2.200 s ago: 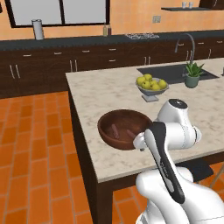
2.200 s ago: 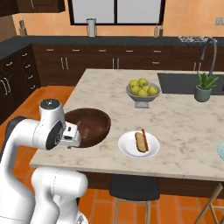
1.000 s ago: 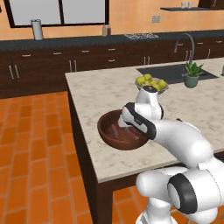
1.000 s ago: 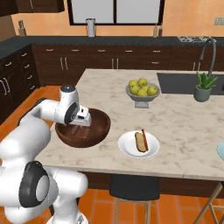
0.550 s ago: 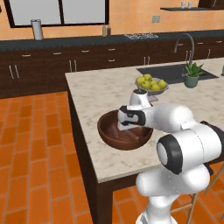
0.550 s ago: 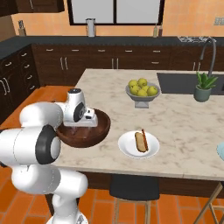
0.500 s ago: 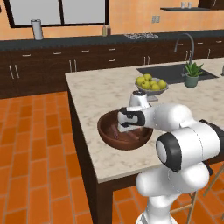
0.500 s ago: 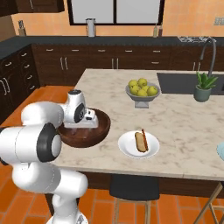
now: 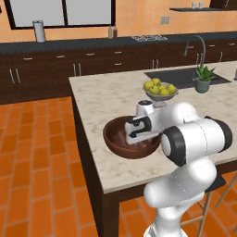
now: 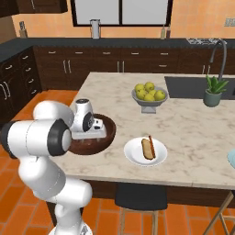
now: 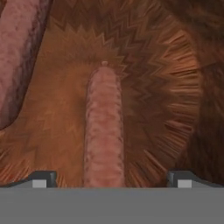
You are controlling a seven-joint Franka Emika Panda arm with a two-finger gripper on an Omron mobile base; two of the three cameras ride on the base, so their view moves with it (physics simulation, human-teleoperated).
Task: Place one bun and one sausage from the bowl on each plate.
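Observation:
The dark wooden bowl (image 9: pixel 111 139) stands near the island's front left corner. My gripper (image 11: pixel 111 178) hangs low inside the bowl (image 10: pixel 108 133), jaws open wide. A pink sausage (image 11: pixel 103 127) lies lengthwise on the bowl's floor between the two fingertips (image 11: pixel 42 177), untouched. A second sausage (image 11: pixel 19 57) lies at the upper left of the hand view. The white plate (image 10: pixel 133 156) to the right of the bowl holds a bun (image 10: pixel 146 148) and a sausage (image 10: pixel 152 146). The pale blue plate (image 10: pixel 232 161) shows at the right edge.
A grey footed bowl of yellow-green fruit (image 10: pixel 148 94) stands behind the plates, mid-island. A sink (image 9: pixel 180 77) with a tall faucet and a potted plant (image 10: pixel 213 91) lie at the far right. A stool (image 10: pixel 137 197) sits under the island's front edge.
The arm has swung from beside the bowl to over it and lowered the hand inside. The jaws stayed open throughout; the plates did not move.

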